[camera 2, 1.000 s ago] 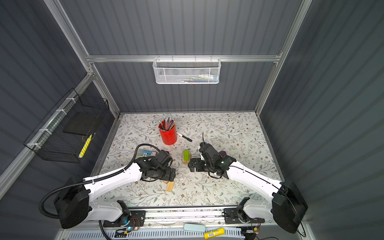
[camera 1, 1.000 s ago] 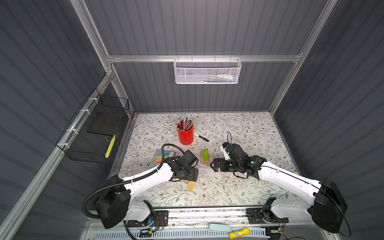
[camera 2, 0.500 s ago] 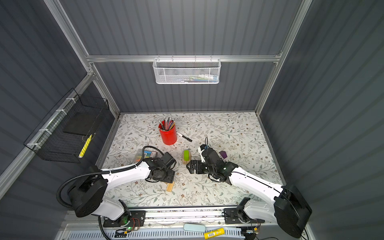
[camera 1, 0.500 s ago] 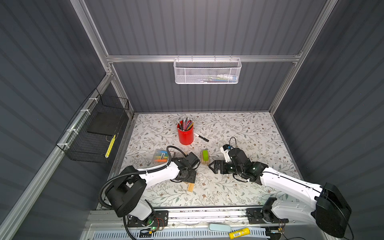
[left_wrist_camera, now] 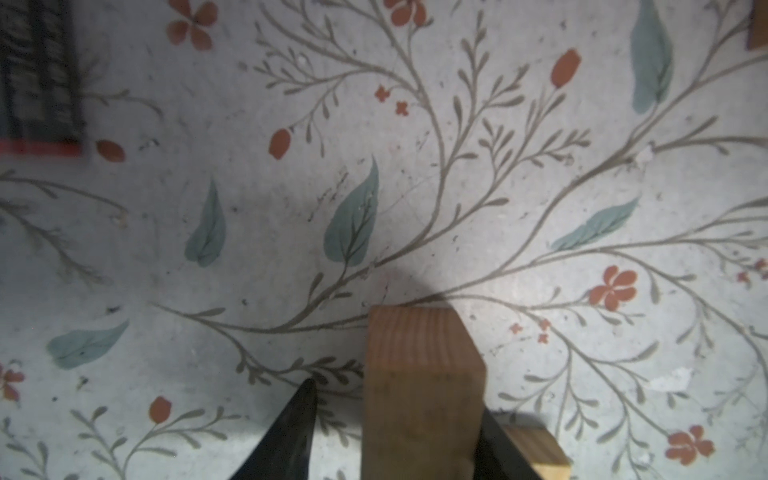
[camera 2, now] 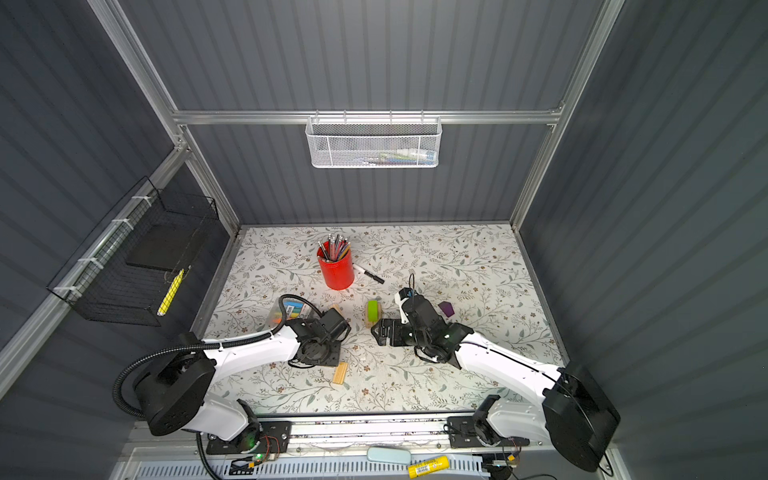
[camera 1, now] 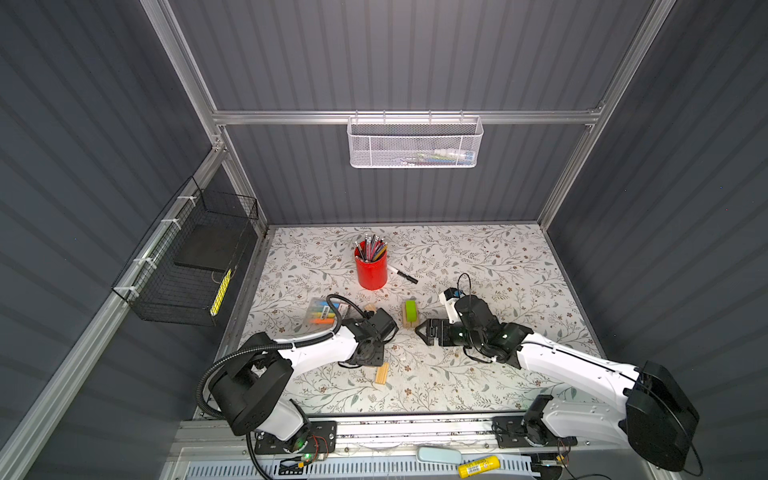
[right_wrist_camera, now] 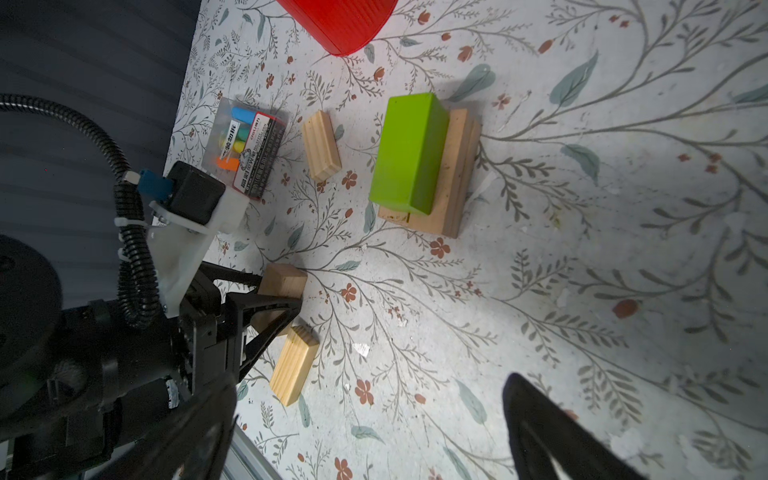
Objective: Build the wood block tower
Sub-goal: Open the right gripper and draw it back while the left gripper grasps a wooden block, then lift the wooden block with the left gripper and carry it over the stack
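**Mara:** The floral-patterned tabletop (camera 1: 478,266) sat inside grey ribbed walls. Where on it did the tower stand?

**Jon:** Near the middle, closer to the robot than the red pencil cup (camera 1: 371,272) and a little to its right. It was barely begun: a lime green rectangular block (right_wrist_camera: 409,153) lay flat on a bed of pale wood blocks (right_wrist_camera: 455,183).

**Mara:** Which way did that lie from the left gripper (left_wrist_camera: 395,405)?

**Jon:** In both top views it lay farther back and to the right, with bare table between. The green block's long axis ran front to back. The right gripper (camera 1: 420,331) was the nearer one, just beside the stack's front end, with its jaws spread wide on nothing.

**Mara:** Did the left one have anything?

**Jon:** Its jaws straddled a plain pale wood block (right_wrist_camera: 284,279). One jaw sat against the wood, while a strip of table showed between the other jaw and the block. The grip looked not yet made. The block rested on the table.

**Mara:** How did that block look?

**Jon:** It was smooth and square-edged, with fine straight grain and no grooves. That set it apart from the grooved pale wood block (right_wrist_camera: 295,365) lying just beside the same gripper. Once clamped, it would probably need lifting and carrying back and rightward, then lining up with the green block's length. A small purple block (camera 2: 445,308) waited beyond the right arm's wrist, well apart from the stack.
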Robot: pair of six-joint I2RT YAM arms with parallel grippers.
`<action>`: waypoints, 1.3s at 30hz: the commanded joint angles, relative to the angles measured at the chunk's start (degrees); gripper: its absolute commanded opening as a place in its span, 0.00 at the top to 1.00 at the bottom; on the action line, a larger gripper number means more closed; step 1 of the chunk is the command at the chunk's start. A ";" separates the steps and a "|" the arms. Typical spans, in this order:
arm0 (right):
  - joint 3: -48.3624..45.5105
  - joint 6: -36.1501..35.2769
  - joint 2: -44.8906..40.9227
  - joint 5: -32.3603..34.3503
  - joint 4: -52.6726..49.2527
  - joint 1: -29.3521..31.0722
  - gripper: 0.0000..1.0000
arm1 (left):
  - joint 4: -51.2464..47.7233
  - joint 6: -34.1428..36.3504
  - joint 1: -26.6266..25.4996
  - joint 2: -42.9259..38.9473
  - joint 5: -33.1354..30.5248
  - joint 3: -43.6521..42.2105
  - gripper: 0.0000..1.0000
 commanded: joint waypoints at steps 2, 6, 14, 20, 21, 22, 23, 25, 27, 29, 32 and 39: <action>0.58 0.11 0.47 0.25 0.25 0.27 0.01 | 0.74 -2.59 0.25 -0.19 0.64 -0.52 0.53; 0.58 0.12 0.63 0.57 -0.06 0.26 0.01 | 1.72 -2.84 0.27 -0.56 0.65 -0.94 0.60; 1.02 0.02 0.74 0.86 -0.35 0.26 0.01 | 0.04 -2.08 0.22 -0.55 -0.19 0.28 0.71; 3.23 -0.41 -0.03 1.65 -3.68 0.09 0.01 | -3.76 -2.56 0.25 -2.76 -0.81 3.22 0.76; 3.63 -0.66 -0.36 1.90 -4.49 0.00 0.01 | -4.73 -2.96 0.20 -3.23 -0.69 4.08 0.76; 3.95 -0.89 -0.69 2.12 -5.18 -0.08 0.01 | -5.47 -3.57 0.25 -3.73 -0.29 4.87 0.77; 4.17 -1.07 -1.05 2.25 -5.72 -0.22 0.01 | -5.79 -3.88 0.23 -4.11 0.30 5.51 0.77; 4.49 -1.13 -1.97 2.80 -6.78 -0.56 0.01 | -6.34 -4.63 0.25 -4.83 1.73 6.93 0.78; 4.72 -1.18 -3.03 3.06 -7.75 -1.36 0.01 | -7.09 -5.38 0.25 -5.23 2.75 8.79 0.80; 5.06 -1.12 -3.72 3.06 -8.97 -2.37 0.01 | -7.71 -5.84 0.23 -5.22 3.44 10.81 0.82; 5.58 -1.53 -4.56 2.66 -10.74 -4.00 0.01 | -8.60 -5.86 0.14 -4.25 3.74 14.61 0.84; 5.64 -3.33 -4.70 0.78 -13.00 -8.49 0.01 | -9.54 -5.03 -0.03 1.19 3.01 25.52 0.89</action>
